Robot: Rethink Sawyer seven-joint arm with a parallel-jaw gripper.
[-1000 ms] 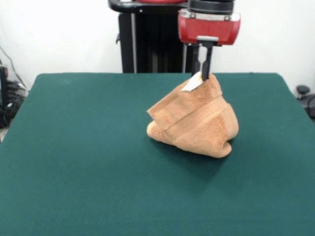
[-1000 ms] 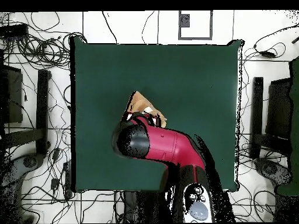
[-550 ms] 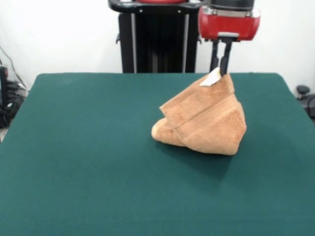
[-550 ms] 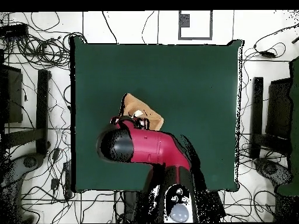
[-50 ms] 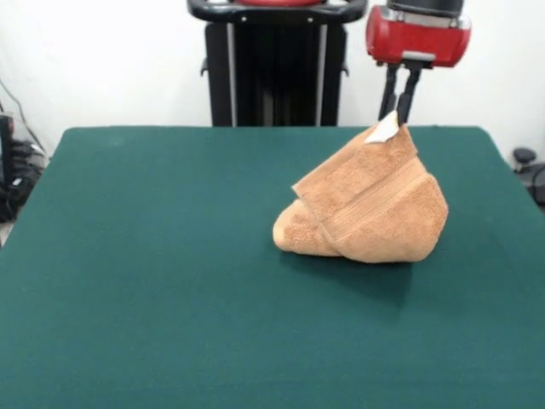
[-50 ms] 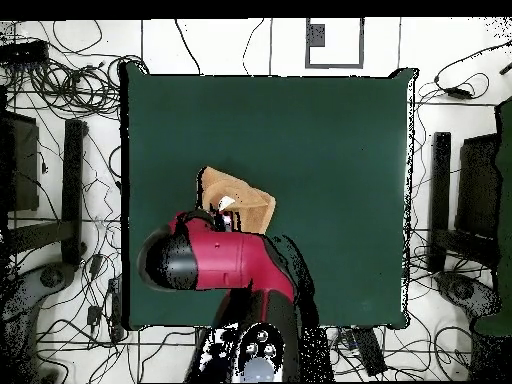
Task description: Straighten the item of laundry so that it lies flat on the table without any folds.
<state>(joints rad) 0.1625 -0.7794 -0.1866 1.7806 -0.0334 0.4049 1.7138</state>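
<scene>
End effector [image 5: 400, 113] upper right is pinched on the tan hand towel's [image 5: 366, 209] tagged corner, bulk slumped right of centre on the green worktop [image 5: 153, 281], so I'd drag sideways slowly to unroll the fold.

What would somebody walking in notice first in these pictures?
The tan towel stands out first: it rises in a bunched, tent-like heap right of centre on the green table, its lower folds on the cloth. Its peak, by the small white tag, is pinched in the gripper, whose dark fingers hang from the red arm head at the top of the front view.
</scene>
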